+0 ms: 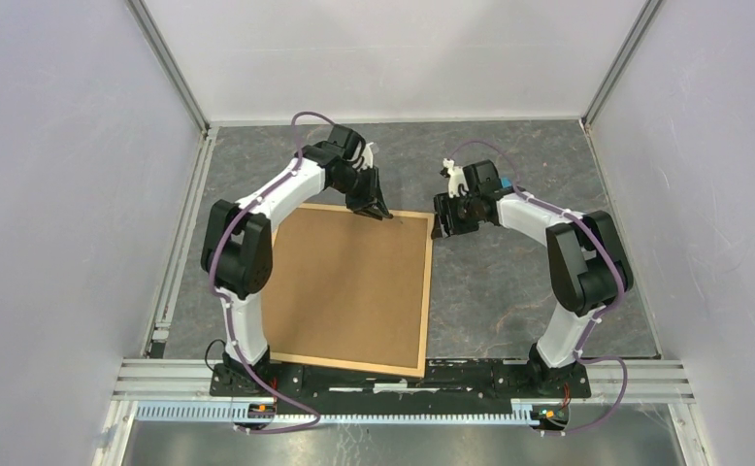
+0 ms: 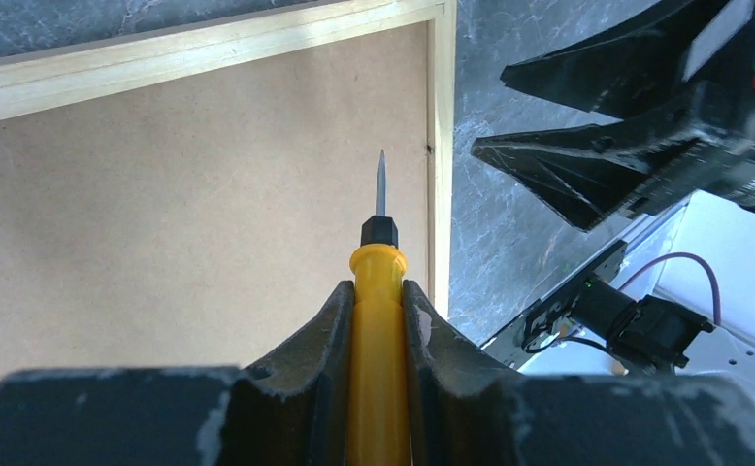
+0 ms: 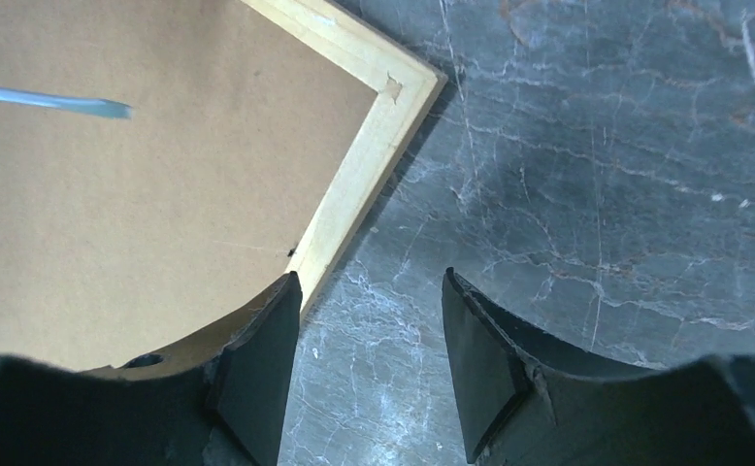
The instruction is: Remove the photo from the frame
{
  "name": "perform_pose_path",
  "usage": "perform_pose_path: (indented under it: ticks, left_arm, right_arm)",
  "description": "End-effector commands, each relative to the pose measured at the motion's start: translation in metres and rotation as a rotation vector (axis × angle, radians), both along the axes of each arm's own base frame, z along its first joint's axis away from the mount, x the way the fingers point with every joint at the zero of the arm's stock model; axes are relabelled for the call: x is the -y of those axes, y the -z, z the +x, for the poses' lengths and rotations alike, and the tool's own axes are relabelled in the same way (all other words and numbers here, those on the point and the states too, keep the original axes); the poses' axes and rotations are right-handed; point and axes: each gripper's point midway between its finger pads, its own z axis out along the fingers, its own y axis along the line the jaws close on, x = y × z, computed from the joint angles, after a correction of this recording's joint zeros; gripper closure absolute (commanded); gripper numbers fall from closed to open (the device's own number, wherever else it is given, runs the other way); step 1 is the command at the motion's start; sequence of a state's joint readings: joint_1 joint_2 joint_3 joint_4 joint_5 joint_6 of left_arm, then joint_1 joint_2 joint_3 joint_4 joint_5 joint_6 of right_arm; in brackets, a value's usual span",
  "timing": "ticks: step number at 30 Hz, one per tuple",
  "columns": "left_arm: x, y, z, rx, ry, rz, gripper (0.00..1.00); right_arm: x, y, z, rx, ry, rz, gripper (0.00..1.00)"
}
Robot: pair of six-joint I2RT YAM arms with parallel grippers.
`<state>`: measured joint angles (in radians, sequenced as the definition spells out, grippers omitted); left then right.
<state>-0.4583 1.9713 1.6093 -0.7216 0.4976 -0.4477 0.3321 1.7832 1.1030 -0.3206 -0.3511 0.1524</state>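
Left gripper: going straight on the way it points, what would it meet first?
The yellow screwdriver in the left gripper leads: its tip would probably meet the frame's brown back, just inside the rim near the corner. Height above the board is unclear.

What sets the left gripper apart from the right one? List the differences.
The left gripper is shut on a yellow-handled screwdriver; the right gripper is open and empty. The left gripper is over the frame, above its brown back; the right gripper is at its far right corner, mostly above the table. Both are black, two-fingered and near that corner.
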Motion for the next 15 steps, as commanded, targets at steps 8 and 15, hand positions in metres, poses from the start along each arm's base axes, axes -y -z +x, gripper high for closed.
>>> perform_pose_path:
  ticks: [8, 15]
  left_arm:
    - [-0.012, -0.024, -0.001, 0.103, 0.028, -0.058, 0.98]
    - [-0.024, -0.021, -0.001, 0.113, 0.011, -0.036, 0.98]
  right_arm:
    - [-0.017, 0.019, -0.016, -0.06, 0.01, 0.064, 0.43]
    - [-0.025, 0.023, -0.001, -0.058, 0.034, 0.072, 0.48]
